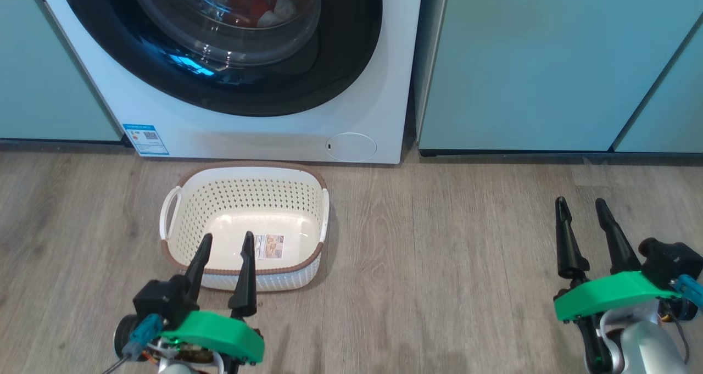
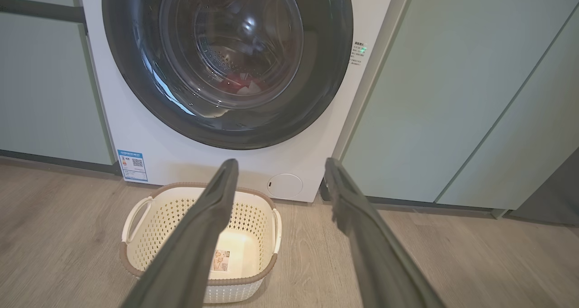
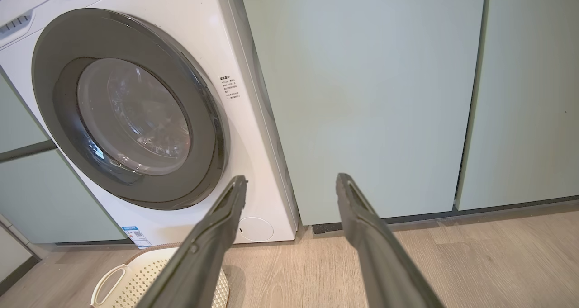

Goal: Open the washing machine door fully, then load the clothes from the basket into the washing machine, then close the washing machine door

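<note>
The left gripper (image 1: 228, 236) and right gripper (image 1: 580, 201) both stood wide and held nothing, low over the floor. Just beyond the left gripper's tips lay the basket (image 1: 241, 198), bare inside, so there was nothing to lift; the right gripper hung well to its side. Ahead of and above both, the door (image 1: 230, 39) sat flush against the washer (image 1: 247, 138), the clothes (image 1: 255, 3) showing red behind its glass. The task looked done, which would explain the idle pose clear of the door.

We see the basket (image 1: 247, 198) on the floor (image 1: 439, 253) before the washing machine (image 1: 247, 138). The clothes (image 1: 258, 3) lie behind its door (image 1: 340, 61).
</note>
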